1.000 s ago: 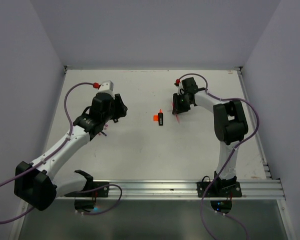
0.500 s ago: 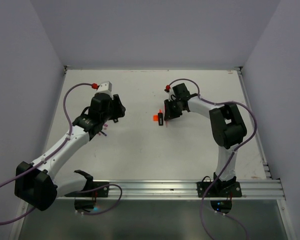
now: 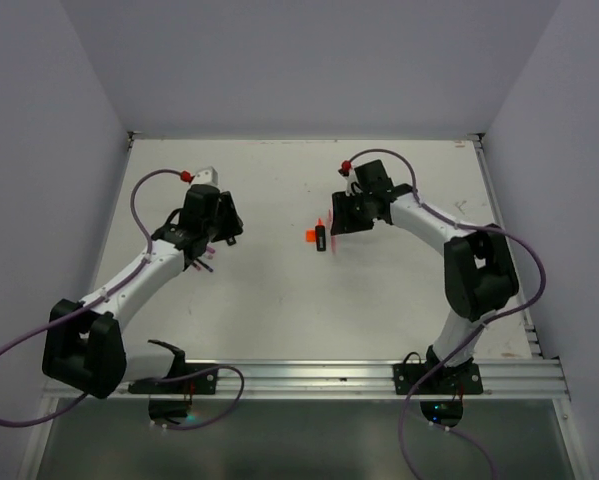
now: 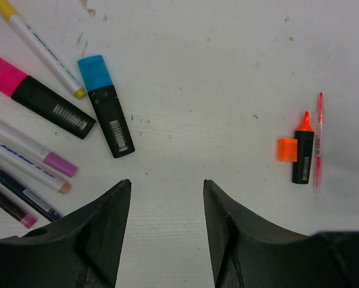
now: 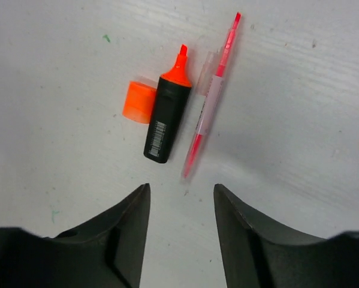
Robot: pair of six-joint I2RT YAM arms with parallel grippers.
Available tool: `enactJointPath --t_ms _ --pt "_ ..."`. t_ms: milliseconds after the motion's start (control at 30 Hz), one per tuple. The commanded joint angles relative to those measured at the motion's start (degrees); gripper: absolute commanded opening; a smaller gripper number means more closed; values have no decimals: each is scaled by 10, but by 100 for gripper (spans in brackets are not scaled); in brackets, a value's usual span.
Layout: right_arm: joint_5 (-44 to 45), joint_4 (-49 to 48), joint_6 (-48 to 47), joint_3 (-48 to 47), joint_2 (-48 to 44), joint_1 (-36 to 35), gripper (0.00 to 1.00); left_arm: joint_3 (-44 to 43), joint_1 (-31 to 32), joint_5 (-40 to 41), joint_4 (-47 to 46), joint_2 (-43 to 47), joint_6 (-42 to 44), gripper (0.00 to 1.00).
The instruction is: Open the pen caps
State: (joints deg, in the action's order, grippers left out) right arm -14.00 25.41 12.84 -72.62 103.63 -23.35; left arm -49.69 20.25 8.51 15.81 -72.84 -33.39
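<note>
Light even and diffuse, from overhead; no glare on the white table (image 3: 279,300). Top view sharp, walls carry a lavender cast, only faint soft shadows beneath the arms. Wrist views bright, tabletop scuffs and specks crisp. Broad soft grey shadow on the table right of the thin pink pen (image 5: 214,96). Close to the lens, left gripper (image 4: 167,183) and right gripper (image 5: 181,187) read near-black, little surface detail, edges slightly soft.

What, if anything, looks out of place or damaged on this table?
Nothing broken or spilled. The orange cap lies loose beside its black highlighter, tip bare, as the task intends. Only small ink specks mark the table.
</note>
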Motion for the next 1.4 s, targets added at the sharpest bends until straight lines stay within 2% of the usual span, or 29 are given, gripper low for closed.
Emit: enactJointPath --t_ms 0,33,100,133,233,267,333,567,1033,1200,1300,1367 --pt "30 17 10 2 -103 -1 54 -17 -18 11 -17 -34 -12 55" --pt "40 17 13 6 -119 0 61 -21 -24 13 -18 -56 -13 55" --pt "54 20 17 22 -166 0 67 -37 -31 18 -18 -78 -12 56" --pt "66 20 23 35 -181 0 74 -43 -38 19 -19 -101 -10 56" --pt "85 19 41 58 -244 1 85 -67 -50 28 -20 -144 -3 56" --pt "92 11 47 79 -263 -1 92 -80 -51 31 -19 -156 0 56" --pt "105 3 65 100 -310 0 98 -93 -57 36 -18 -187 5 56" --pt "137 -32 77 192 -415 -1 99 -149 -65 53 -3 -273 20 56" --pt "132 -38 78 223 -434 0 99 -173 -69 39 13 -345 15 54" --pt "124 -51 77 222 -426 0 98 -172 -67 25 11 -357 10 48" --pt "107 -62 73 223 -423 0 98 -172 -61 21 8 -366 8 39" --pt "89 -72 69 225 -418 0 97 -173 -53 17 5 -370 4 28"
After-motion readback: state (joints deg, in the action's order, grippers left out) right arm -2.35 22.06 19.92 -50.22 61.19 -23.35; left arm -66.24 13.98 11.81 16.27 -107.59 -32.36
